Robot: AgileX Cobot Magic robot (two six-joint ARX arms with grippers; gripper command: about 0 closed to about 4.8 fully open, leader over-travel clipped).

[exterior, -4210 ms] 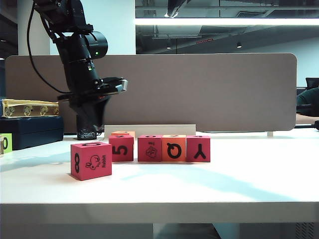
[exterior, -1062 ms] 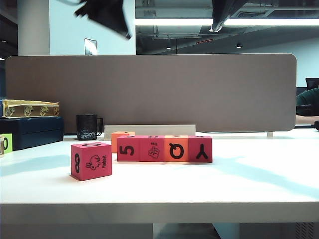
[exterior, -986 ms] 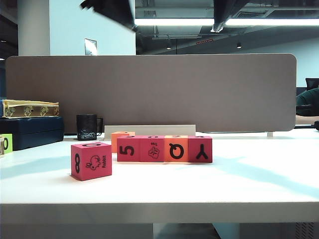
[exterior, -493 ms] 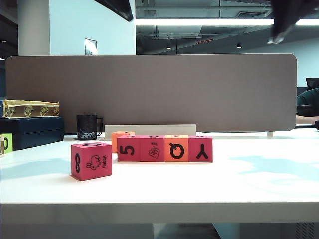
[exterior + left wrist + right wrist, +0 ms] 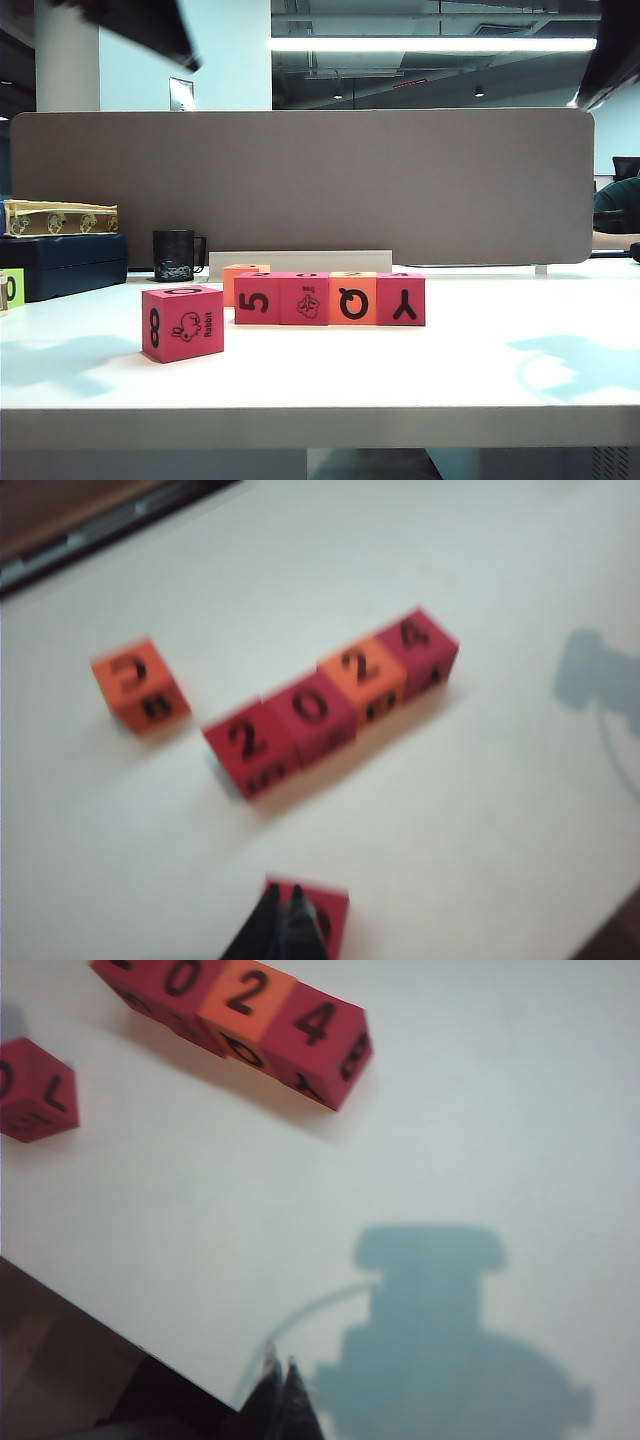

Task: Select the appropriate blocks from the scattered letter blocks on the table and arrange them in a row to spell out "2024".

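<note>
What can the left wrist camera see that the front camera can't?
Only the left wrist view shows the top faces of the row of four blocks reading 2024, and the shut left gripper high above the table. Only the exterior view shows the black mug. Both show the row, the stray orange block and the table.

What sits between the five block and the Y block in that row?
Two cubes: a pink drawing block and an orange Q block, between the 5 block and Y block, exterior view.
</note>
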